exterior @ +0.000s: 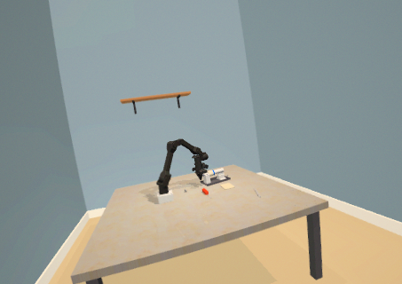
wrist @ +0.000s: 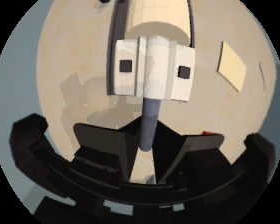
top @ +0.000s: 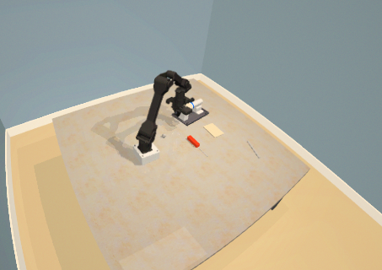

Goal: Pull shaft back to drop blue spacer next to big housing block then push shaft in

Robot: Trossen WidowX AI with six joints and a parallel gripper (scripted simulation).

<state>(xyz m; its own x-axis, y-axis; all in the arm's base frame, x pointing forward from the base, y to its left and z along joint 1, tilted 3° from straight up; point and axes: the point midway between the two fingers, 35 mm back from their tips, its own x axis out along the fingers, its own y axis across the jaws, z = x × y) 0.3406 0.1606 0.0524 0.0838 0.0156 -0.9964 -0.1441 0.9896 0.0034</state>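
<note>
My gripper point(top: 183, 112) point(exterior: 201, 176) point(wrist: 147, 119) is shut on the protruding end of the grey shaft point(wrist: 150, 117), just outside the white end support point(wrist: 125, 82). Beyond the support, cream spacers point(wrist: 158, 17) sit around the shaft line. The blue spacer point(top: 192, 105) point(exterior: 214, 172) is up in the row beside the white housing block point(top: 199, 102) point(exterior: 220, 171); it is out of the wrist view. The fixture stands on a dark base plate point(top: 189, 121) point(exterior: 216, 181). The shaft inside the spacers and housing is hidden.
A red-handled screwdriver point(top: 193, 141) point(exterior: 205, 192), a cream square pad point(top: 213, 130) point(exterior: 227, 186) point(wrist: 232, 67) and a thin pen-like rod point(top: 253, 149) point(exterior: 257, 193) lie on the table. A small grey piece point(top: 164, 136) point(exterior: 185, 191) lies near the arm's base. A shelf point(exterior: 155, 98) hangs on the wall.
</note>
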